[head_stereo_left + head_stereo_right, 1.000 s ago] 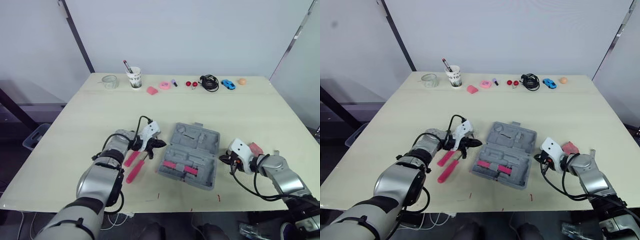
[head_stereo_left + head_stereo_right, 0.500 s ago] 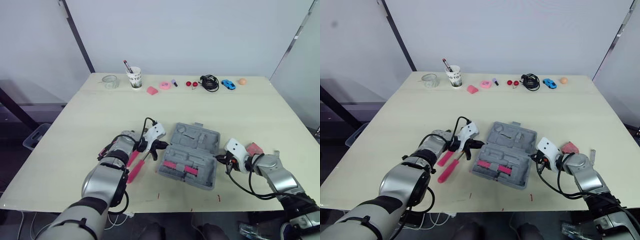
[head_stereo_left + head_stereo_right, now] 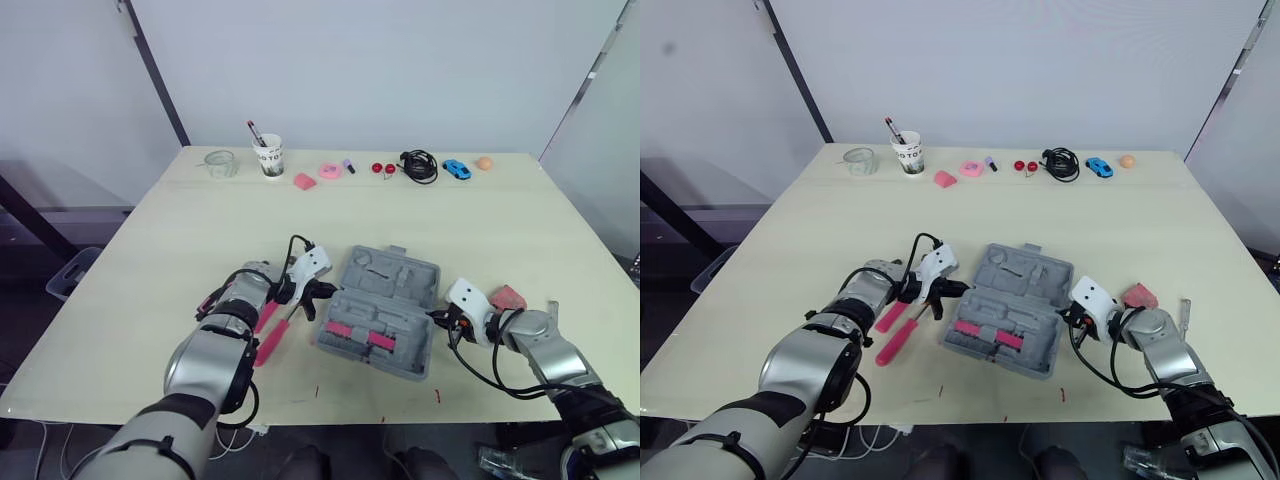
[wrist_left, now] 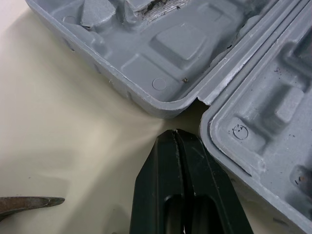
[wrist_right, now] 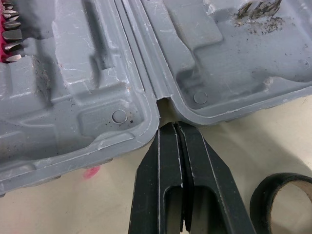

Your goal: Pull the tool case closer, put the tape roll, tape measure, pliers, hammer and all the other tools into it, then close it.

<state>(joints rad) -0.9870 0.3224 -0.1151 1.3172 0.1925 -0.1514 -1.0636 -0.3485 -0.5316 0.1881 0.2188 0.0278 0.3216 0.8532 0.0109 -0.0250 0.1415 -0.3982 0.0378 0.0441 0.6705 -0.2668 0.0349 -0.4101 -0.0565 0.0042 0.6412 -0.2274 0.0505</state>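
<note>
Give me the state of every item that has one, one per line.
tool case: open, flat on the table
left claw: shut, tip at the case's hinge notch
right claw: shut, tip at the opposite hinge notch
pliers: on the table, outside the case
tape roll: outside the case
cup: upright

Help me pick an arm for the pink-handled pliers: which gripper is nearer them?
Left. The left gripper is at the left edge of the tool case, just beside the pliers; the right gripper is at the opposite edge, the case between.

One tool case, one pair of pliers, one tape roll.
</note>
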